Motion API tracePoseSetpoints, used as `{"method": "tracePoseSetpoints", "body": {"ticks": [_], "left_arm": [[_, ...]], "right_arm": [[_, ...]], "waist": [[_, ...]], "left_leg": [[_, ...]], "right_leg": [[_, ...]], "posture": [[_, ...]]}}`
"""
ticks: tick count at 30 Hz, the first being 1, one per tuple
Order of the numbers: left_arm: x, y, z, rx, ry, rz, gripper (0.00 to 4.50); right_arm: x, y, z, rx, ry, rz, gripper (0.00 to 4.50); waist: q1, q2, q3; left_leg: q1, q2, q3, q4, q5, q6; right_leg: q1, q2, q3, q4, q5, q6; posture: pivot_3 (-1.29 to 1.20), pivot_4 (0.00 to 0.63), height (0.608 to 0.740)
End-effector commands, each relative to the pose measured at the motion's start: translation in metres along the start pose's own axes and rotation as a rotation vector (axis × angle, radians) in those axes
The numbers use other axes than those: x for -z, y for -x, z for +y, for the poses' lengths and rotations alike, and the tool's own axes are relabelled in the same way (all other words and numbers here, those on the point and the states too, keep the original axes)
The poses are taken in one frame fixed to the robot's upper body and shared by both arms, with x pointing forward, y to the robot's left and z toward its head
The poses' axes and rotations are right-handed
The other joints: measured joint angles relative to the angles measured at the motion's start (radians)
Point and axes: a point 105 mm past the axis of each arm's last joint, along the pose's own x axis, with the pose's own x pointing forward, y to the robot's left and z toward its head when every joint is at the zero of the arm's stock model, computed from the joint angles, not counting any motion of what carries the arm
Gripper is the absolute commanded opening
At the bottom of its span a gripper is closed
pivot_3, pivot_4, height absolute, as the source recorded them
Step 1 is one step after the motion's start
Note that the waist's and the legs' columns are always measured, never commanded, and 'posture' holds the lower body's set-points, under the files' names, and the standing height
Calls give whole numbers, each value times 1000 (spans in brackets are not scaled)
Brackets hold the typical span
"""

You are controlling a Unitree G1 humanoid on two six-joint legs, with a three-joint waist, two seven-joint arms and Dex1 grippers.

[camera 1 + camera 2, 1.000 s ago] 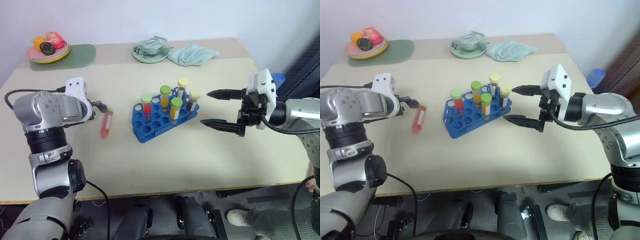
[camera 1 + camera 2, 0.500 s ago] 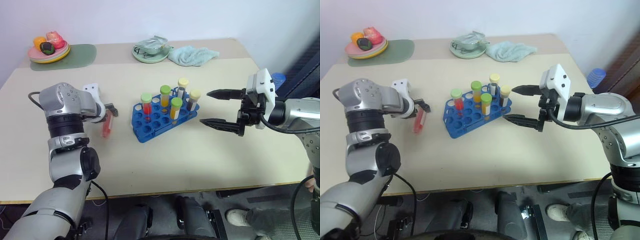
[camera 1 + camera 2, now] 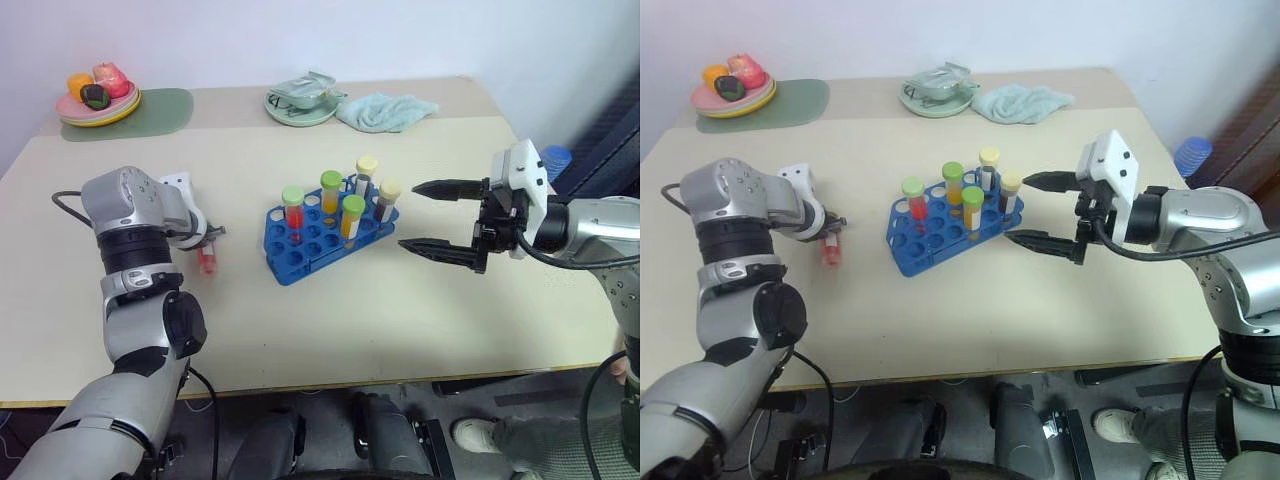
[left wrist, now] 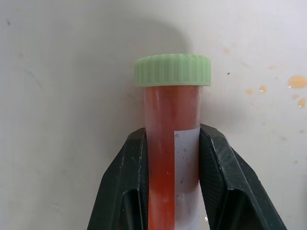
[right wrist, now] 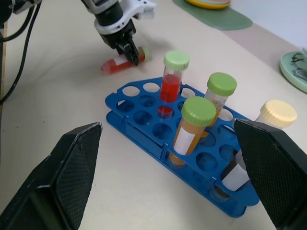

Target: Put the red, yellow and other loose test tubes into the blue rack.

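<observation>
A test tube (image 4: 171, 103) of pinkish-red liquid with a pale green cap lies on the table (image 3: 300, 330), left of the blue rack (image 3: 312, 243). My left gripper (image 4: 172, 135) is shut on this tube's middle, its fingers (image 4: 136, 158) pressing both sides; the right wrist view shows the tube (image 5: 116, 63) flat under that gripper. The rack holds a red tube (image 3: 292, 208), two yellow tubes with green caps (image 3: 341, 205) and two cream-capped tubes (image 3: 377, 184). My right gripper (image 3: 408, 216) hovers open just right of the rack, with nothing between its fingers.
At the back of the table are a plate of toy fruit (image 3: 97, 100) on a green mat (image 3: 160, 110), a pale green dish (image 3: 300, 100) and a teal cloth (image 3: 386, 109). Several of the rack's front holes stand free.
My left gripper has lowered onto the lying pinkish-red tube and shut on it, with the wrist turning. The right gripper has stayed still and open.
</observation>
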Motion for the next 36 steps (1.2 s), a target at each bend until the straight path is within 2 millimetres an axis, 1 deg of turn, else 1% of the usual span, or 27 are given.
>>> {"method": "tracePoseSetpoints", "body": {"ticks": [1,2,3,4,5,7,8,9,10,13,15,17,19,22,24,26,29,36], "left_arm": [[-28,43,-14,264,-73,-343,796],[-27,61,-28,487,-88,-448,796],[-22,84,-39,701,-146,-557,796],[-15,105,-41,804,-240,-674,796],[-4,113,-41,872,-278,-683,796],[23,119,-43,985,-394,-620,796],[35,124,-46,1039,-504,-635,796],[42,131,-48,1086,-600,-690,796],[45,135,-53,1138,-619,-714,796],[38,142,-70,1257,-569,-805,796],[35,139,-85,1288,-575,-834,796],[36,135,-99,1300,-624,-857,796],[36,136,-109,1379,-586,-847,796],[27,129,-122,1353,-598,-935,796],[26,122,-132,1385,-576,-940,796],[26,108,-141,1382,-544,-941,796],[29,91,-144,1344,-544,-936,796],[37,70,-146,1336,-582,-894,796]], "right_arm": [[-8,1,3,-1,39,-28,4500],[-6,1,3,1,36,-30,4500],[-5,1,4,2,35,-31,4500],[-4,0,5,3,32,-36,4500],[-4,-1,6,2,29,-44,4500],[-3,-2,8,3,23,-60,4500],[-3,-3,9,5,22,-66,4500],[-3,-4,9,7,21,-70,4500],[-3,-4,10,12,22,-73,4500],[-1,-3,12,33,14,-77,4500],[-1,-1,13,54,8,-74,4500],[-2,0,15,74,6,-73,4500],[-2,0,17,91,-1,-71,4500],[-2,2,21,125,-14,-70,4500],[2,3,23,166,-34,-67,4500],[6,4,27,212,-63,-79,4500],[11,6,35,254,-102,-95,4500],[28,16,51,305,-160,-70,4500]], "waist": [[-3,0,0],[-4,0,0],[-1,0,0],[2,0,0],[2,0,0],[4,1,0],[3,1,0],[4,2,0],[6,2,0],[17,1,0],[26,1,0],[29,1,0],[28,1,0],[31,1,0],[32,1,0],[32,1,0],[30,1,0],[31,1,0]], "left_leg": [[0,0,0,0,0,0],[0,1,1,0,0,0],[-1,1,1,0,0,-1],[-1,1,1,0,0,-1],[-2,2,1,1,0,-1],[-1,2,1,2,0,-1],[-1,2,1,2,0,-1],[1,2,2,2,0,-1],[2,2,2,1,0,-1],[2,2,1,2,-1,0],[2,2,1,2,-1,0],[2,2,2,2,-1,1],[1,3,3,2,-1,1],[1,3,3,1,-1,1],[1,3,3,2,-1,1],[1,3,3,2,-1,1],[1,3,3,2,-1,1],[1,3,3,2,-1,1]], "right_leg": [[-1,0,0,0,0,0],[-1,0,0,0,0,0],[-1,0,0,0,0,-1],[-1,0,0,0,0,-1],[-2,0,0,-1,1,-2],[-1,0,0,-1,1,-3],[0,0,-1,-1,2,-4],[2,1,0,-1,2,-4],[3,1,0,-1,2,-4],[5,0,-1,-2,2,-4],[5,1,-1,-3,2,-4],[4,1,-1,-3,2,-4],[2,1,-1,-3,2,-4],[2,2,-1,-3,2,-4],[2,1,-1,-3,2,-4],[3,1,-1,-4,2,-4],[2,2,0,-4,2,-4],[3,2,0,-3,2,-4]], "posture": [[0,150,740],[0,150,740],[0,150,740],[0,150,740],[0,150,740],[0,150,740],[0,150,740],[0,150,740],[0,150,740],[0,150,740],[0,150,740],[0,150,740],[0,150,740],[0,150,740],[0,150,740],[0,150,740],[0,150,740],[0,150,740]]}}
